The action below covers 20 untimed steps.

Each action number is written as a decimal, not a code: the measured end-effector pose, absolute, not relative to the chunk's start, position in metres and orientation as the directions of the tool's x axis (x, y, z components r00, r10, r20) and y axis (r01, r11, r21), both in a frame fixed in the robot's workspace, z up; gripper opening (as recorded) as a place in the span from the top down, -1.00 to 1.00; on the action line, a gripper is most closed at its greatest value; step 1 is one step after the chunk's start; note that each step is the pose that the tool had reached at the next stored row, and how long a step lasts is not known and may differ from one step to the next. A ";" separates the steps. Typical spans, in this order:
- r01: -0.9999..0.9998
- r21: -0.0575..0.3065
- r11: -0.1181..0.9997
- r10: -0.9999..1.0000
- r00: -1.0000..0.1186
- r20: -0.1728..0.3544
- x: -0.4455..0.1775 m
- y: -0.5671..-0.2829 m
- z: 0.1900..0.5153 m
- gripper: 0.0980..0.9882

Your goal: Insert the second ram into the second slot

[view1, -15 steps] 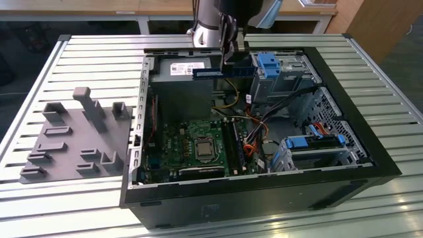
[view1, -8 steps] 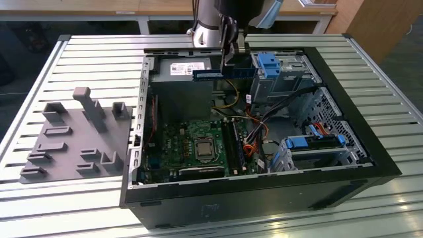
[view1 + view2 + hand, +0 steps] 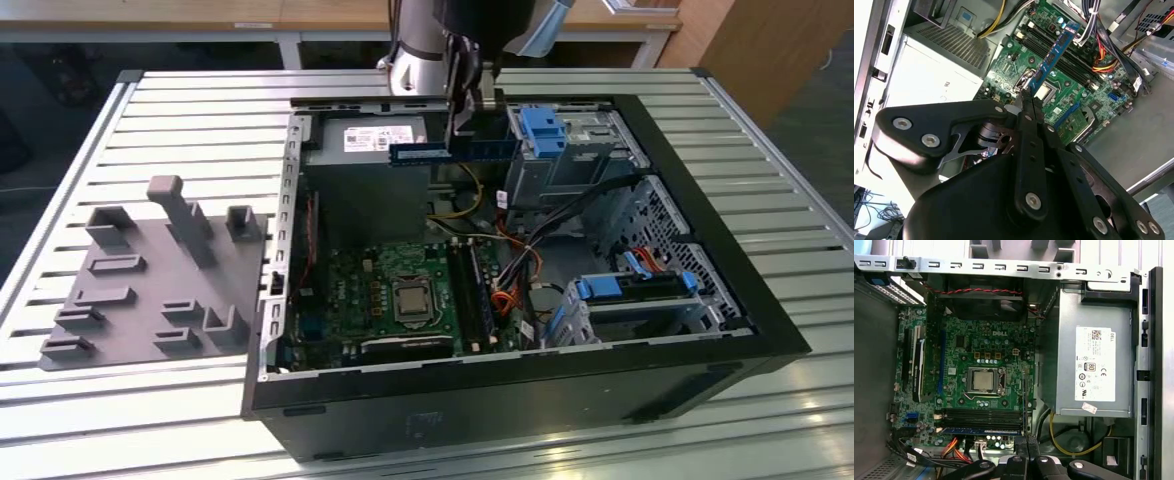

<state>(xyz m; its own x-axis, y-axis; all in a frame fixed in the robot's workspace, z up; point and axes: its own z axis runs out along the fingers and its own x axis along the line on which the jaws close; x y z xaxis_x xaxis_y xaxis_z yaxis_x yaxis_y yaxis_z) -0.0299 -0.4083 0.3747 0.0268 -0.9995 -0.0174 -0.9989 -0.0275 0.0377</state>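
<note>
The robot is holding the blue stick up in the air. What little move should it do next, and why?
Probably ease it down toward the memory slots. The gripper pinches the blue ram stick high above the open case, and in the first wrist view it runs parallel to those slots, not yet in one.

Printed label on power supply
</note>
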 end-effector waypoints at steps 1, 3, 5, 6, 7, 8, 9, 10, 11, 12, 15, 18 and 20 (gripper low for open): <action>-0.999 0.038 -0.028 -0.999 0.027 -0.017 -0.030 -0.409 0.375 0.96; -0.999 0.038 -0.027 -0.999 0.027 -0.017 -0.030 -0.410 0.375 0.96; -0.999 0.038 -0.027 -0.999 0.027 -0.017 -0.030 -0.410 0.375 0.96; -0.999 0.038 -0.027 -0.999 0.027 -0.017 -0.030 -0.411 0.375 0.96; -0.999 0.038 -0.027 -0.999 0.027 -0.017 -0.030 -0.411 0.375 0.96; -0.999 0.038 -0.027 -0.999 0.027 -0.017 -0.030 -0.411 0.375 0.96; -0.999 0.038 -0.027 -0.999 0.027 -0.017 -0.030 -0.411 0.375 0.96; -0.999 0.038 -0.027 -0.999 0.027 -0.017 -0.030 -0.413 0.375 0.96; -0.999 0.038 -0.027 -0.999 0.027 -0.017 -0.030 -0.413 0.375 0.96; -0.999 0.038 -0.027 -0.999 0.027 -0.017 -0.030 -0.413 0.375 0.96; -0.999 0.038 -0.027 -0.999 0.027 -0.017 -0.030 -0.414 0.375 0.96; -0.999 0.038 -0.027 -0.999 0.027 -0.017 -0.030 -0.415 0.375 0.96; -0.999 0.038 -0.027 -0.999 0.027 -0.017 -0.030 -0.416 0.375 0.96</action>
<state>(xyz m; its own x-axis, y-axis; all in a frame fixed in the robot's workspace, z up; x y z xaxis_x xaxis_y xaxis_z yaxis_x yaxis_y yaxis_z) -0.0299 -0.4156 0.3747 0.0268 -0.9995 -0.0173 -0.9989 -0.0274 0.0377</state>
